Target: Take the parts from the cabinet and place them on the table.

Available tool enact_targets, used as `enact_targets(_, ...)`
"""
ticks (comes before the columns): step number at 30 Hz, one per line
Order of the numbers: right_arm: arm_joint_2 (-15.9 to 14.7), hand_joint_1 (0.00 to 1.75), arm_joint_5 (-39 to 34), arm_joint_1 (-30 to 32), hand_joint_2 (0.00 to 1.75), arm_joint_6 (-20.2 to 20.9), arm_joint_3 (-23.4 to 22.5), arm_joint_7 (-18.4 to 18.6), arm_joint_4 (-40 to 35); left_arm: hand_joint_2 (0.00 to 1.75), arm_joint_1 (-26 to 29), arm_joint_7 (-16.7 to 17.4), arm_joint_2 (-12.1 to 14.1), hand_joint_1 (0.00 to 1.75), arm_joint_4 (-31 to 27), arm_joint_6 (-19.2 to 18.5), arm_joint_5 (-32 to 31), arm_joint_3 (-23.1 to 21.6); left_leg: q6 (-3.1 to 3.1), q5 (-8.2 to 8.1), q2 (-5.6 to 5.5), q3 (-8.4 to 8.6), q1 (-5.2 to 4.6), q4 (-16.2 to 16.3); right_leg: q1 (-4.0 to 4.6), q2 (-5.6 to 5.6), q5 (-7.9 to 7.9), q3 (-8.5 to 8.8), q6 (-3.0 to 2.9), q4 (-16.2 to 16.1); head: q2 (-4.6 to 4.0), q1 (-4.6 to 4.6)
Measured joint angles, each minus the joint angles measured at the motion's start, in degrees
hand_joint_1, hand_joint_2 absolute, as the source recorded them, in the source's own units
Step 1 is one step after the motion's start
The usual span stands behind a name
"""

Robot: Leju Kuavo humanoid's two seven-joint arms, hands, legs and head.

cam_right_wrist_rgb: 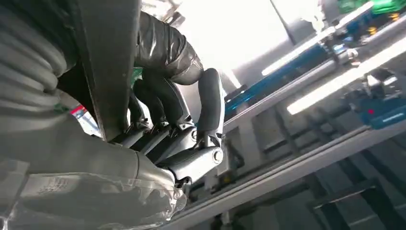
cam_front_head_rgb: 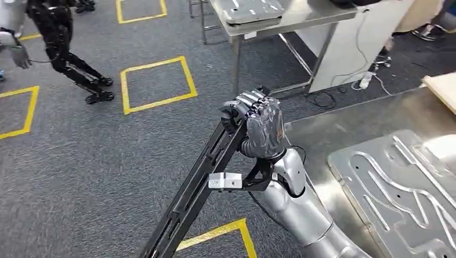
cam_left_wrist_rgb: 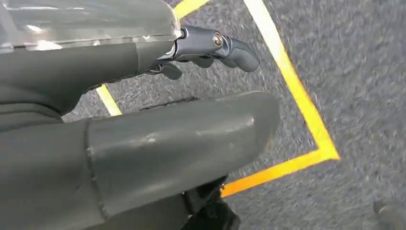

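Observation:
My right hand (cam_front_head_rgb: 257, 119) grips the upper end of a long black slotted bar (cam_front_head_rgb: 189, 194), which slants down and to the left over the carpet. In the right wrist view the fingers (cam_right_wrist_rgb: 191, 115) are curled around the dark flat bar (cam_right_wrist_rgb: 109, 67). Just right of that hand lies a steel table (cam_front_head_rgb: 344, 129) with a silver stamped panel (cam_front_head_rgb: 398, 193) on it. In the left wrist view, my left hand (cam_left_wrist_rgb: 191, 91) hangs over the grey carpet, its thumb (cam_left_wrist_rgb: 182, 139) and fingers (cam_left_wrist_rgb: 215, 45) apart with nothing between them.
A second steel table (cam_front_head_rgb: 290, 21) with a grey panel (cam_front_head_rgb: 253, 11) stands at the back. The black legs of another robot (cam_front_head_rgb: 70, 54) are at the far left. Yellow tape squares (cam_front_head_rgb: 158, 83) mark the carpet. Cables (cam_front_head_rgb: 365, 80) lie by the white cabinet.

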Motion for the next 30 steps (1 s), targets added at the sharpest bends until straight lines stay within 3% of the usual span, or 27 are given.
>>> enact_targets(1,0.00,1.75,0.00,-0.02,1.75,0.00,-0.04,0.02,-0.04,0.00,-0.09,0.00,0.00,0.00,0.00,0.00,0.00,0.00,0.36,2.97,-0.68,2.18,0.00,-5.03,-0.01,0.82,-0.01,0.03,0.01,0.11,0.00,0.00)
enact_targets(2,0.00,1.75,-0.02,-0.02,1.75,0.00,-0.09,0.02,-0.04,0.00,-0.11,-0.02,0.02,0.00,0.00,0.00,0.00,0.00,0.70,5.37,-2.25,4.19,0.00,-9.73,-0.05,1.47,-0.03,0.04,0.04,0.23,0.00,0.00)
enact_targets(3,0.00,1.75,0.07,-0.02,1.75,0.02,-0.09,0.02,-0.04,0.00,-0.12,0.00,0.09,0.00,0.00,0.02,0.00,0.02,1.05,5.15,-5.60,5.34,0.17,-12.29,-0.08,2.09,0.02,-0.15,0.22,0.30,0.00,0.07)
enact_targets(4,0.00,1.75,0.15,-0.06,1.75,0.04,-0.09,0.02,-0.04,0.00,-0.09,0.02,0.11,0.00,0.00,0.09,-0.02,0.07,0.98,5.23,-5.59,5.79,0.16,-13.54,-0.18,2.95,0.11,-0.56,0.67,0.53,0.00,0.00)
enact_targets(6,-0.04,1.75,0.15,0.08,1.75,0.02,-0.17,0.02,-0.06,0.00,-0.12,0.22,0.11,0.00,0.00,0.26,-0.15,0.07,1.01,5.25,-4.50,5.73,-0.22,-13.33,-0.77,4.18,0.62,-0.98,1.67,0.03,0.00,-0.06)
enact_targets(7,-0.13,1.75,0.15,0.08,1.75,0.02,-0.37,0.02,-0.07,0.00,-0.18,0.22,0.11,0.00,0.00,0.28,-0.20,0.07,1.30,5.54,-3.82,5.88,-0.20,-13.81,-0.71,4.97,0.90,-1.00,2.11,-0.25,0.00,0.02)
enact_targets(8,-0.24,1.75,0.17,0.08,1.75,0.02,-0.53,0.02,-0.13,0.00,-0.32,0.24,-0.11,0.00,0.00,0.28,-0.26,0.07,1.80,6.14,-2.84,6.17,0.70,-14.84,-0.34,4.15,0.62,-1.06,2.28,0.03,0.00,-0.02)
enact_targets(9,-0.35,1.75,0.15,-0.03,1.75,0.00,-0.68,0.02,-0.26,0.00,-0.42,0.26,-0.09,0.00,0.00,0.37,-0.24,0.09,2.09,6.33,-2.17,6.39,0.43,-15.24,0.11,0.47,-0.61,-1.64,2.44,1.35,0.00,0.20)
enact_targets(10,-0.42,1.75,0.15,-0.22,1.75,0.00,-0.72,0.02,-0.24,0.00,-0.48,0.26,-0.09,0.00,0.00,0.37,-0.26,0.09,2.31,6.40,-1.37,6.40,0.36,-15.28,0.03,-1.66,-2.87,-3.34,2.64,4.81,0.00,0.35)
enact_targets(12,-0.42,1.75,0.15,-0.18,1.75,0.02,-0.72,0.04,-0.22,0.00,-0.26,0.37,-0.07,0.00,0.00,0.39,-0.26,0.09,2.46,6.24,0.34,6.34,0.12,-15.18,-0.24,-3.25,-6.83,-7.42,2.96,13.55,0.00,0.39)
enact_targets(13,-0.48,1.75,0.15,-0.10,1.75,0.02,-0.74,0.09,-0.22,0.00,-0.18,0.39,-0.04,0.00,0.00,0.39,-0.26,0.09,2.46,6.15,1.25,6.31,0.11,-15.12,-0.44,-3.45,-7.42,-8.79,3.17,16.38,0.00,0.39)
enact_targets(14,-0.57,1.75,0.15,-0.10,1.75,0.02,-0.74,0.11,-0.22,0.00,-0.21,0.39,-0.02,0.00,0.00,0.39,-0.26,0.09,2.43,6.06,1.99,6.33,0.10,-15.07,-0.63,-3.58,-6.64,-8.73,3.36,16.28,0.00,0.39)
enact_targets(15,-0.63,1.75,0.15,-0.11,1.75,0.04,-0.79,0.11,-0.22,0.00,-0.22,0.39,-0.02,0.00,0.00,0.39,-0.30,0.09,2.33,5.89,2.77,6.37,0.11,-14.94,-0.75,-3.86,-4.71,-7.32,3.47,13.65,0.00,0.39)
enact_targets(16,-0.66,1.75,0.15,-0.13,1.75,0.02,-0.85,0.11,-0.22,0.00,-0.25,0.39,-0.04,0.00,0.00,0.39,-0.33,0.09,2.17,5.69,3.44,6.50,0.13,-14.81,-0.81,-4.38,-2.20,-4.67,3.46,8.93,0.00,0.42)
enact_targets(17,-0.68,1.75,0.15,-0.18,1.75,0.04,-0.92,0.11,-0.24,0.00,-0.31,0.39,-0.07,0.00,0.00,0.37,-0.35,0.09,1.97,5.39,4.03,6.71,0.13,-14.60,-0.77,-5.61,0.15,-1.54,3.28,3.35,0.00,0.39)
enact_targets(18,-0.68,1.75,0.15,-0.30,1.75,0.02,-1.01,0.11,-0.28,0.00,-0.37,0.39,-0.07,0.00,0.00,0.37,-0.35,0.09,1.67,5.14,4.49,6.81,0.04,-14.49,-0.37,-8.37,-0.23,0.04,2.95,-0.13,0.00,0.39)
enact_targets(19,-0.66,1.75,0.15,-0.39,1.75,0.04,-1.03,0.11,-0.28,0.00,-0.50,0.39,-0.07,0.00,0.00,0.37,-0.35,0.09,1.40,4.99,4.98,6.73,-0.41,-14.32,0.21,-8.21,-0.03,0.01,2.51,-0.16,0.00,0.39)
enact_targets(22,-0.68,1.75,0.15,-0.42,1.75,0.04,-1.14,0.11,-0.50,0.00,-0.47,0.39,-0.04,0.00,0.00,0.37,-0.31,0.09,0.54,4.76,6.59,7.21,-0.53,-14.49,0.32,-6.17,0.03,-0.35,1.72,-0.16,0.00,0.37)
enact_targets(23,-0.68,1.75,0.15,-0.43,1.75,0.04,-1.16,0.11,-0.55,0.00,-0.51,0.39,-0.07,0.00,0.00,0.26,-0.28,0.09,0.08,4.31,6.94,7.29,-0.47,-14.37,-0.20,-5.45,0.29,0.12,1.27,-0.68,0.00,0.35)
enact_targets(24,-0.72,1.75,0.15,-0.53,1.75,0.02,-1.22,0.11,-0.57,0.00,-0.67,0.39,-0.04,0.00,0.00,0.20,-0.26,0.09,-0.22,3.22,4.35,7.10,0.02,-13.23,-0.35,-4.94,0.38,0.25,1.07,-0.88,0.00,0.39)
enact_targets(25,-0.74,1.75,0.15,-0.80,1.75,0.07,-1.27,0.11,-0.52,0.00,-0.76,0.39,-0.04,0.00,0.00,0.17,-0.24,0.09,-0.32,1.45,2.36,5.83,0.04,-10.42,-0.47,-4.56,0.43,0.23,0.77,-0.86,0.00,0.33)
enact_targets(26,-0.74,1.75,0.15,-0.86,1.75,0.07,-1.25,0.11,-0.52,0.00,-0.71,0.42,-0.04,0.00,0.00,0.11,-0.24,0.09,-0.38,-0.59,1.26,3.83,0.04,-6.21,-0.47,-4.10,0.40,0.19,0.46,-0.86,0.00,0.35)
enact_targets(28,-0.74,1.75,0.15,-0.78,1.75,0.09,-1.25,0.11,-0.48,0.00,-0.32,0.68,-0.04,0.00,0.00,0.04,-0.24,0.15,-0.56,-3.47,0.35,-0.32,0.04,2.05,-0.38,-2.59,0.39,0.14,0.33,-0.76,0.00,0.37)
enact_targets(29,-0.74,1.75,0.15,-0.71,1.75,0.09,-1.25,0.11,-0.42,0.00,-0.07,0.72,-0.04,0.00,0.00,0.04,-0.24,0.17,-0.55,-2.88,0.26,-1.01,0.04,3.01,-0.37,-1.68,0.39,0.13,0.33,-0.66,0.00,0.35)
enact_targets(30,-0.74,1.75,0.15,-0.65,1.75,0.09,-1.25,0.11,-0.39,0.00,0.00,0.74,-0.04,0.00,0.00,0.04,-0.24,0.17,-0.45,-0.99,0.22,-0.42,0.05,1.21,-0.39,-0.83,0.39,0.13,0.34,-0.52,0.00,0.35)
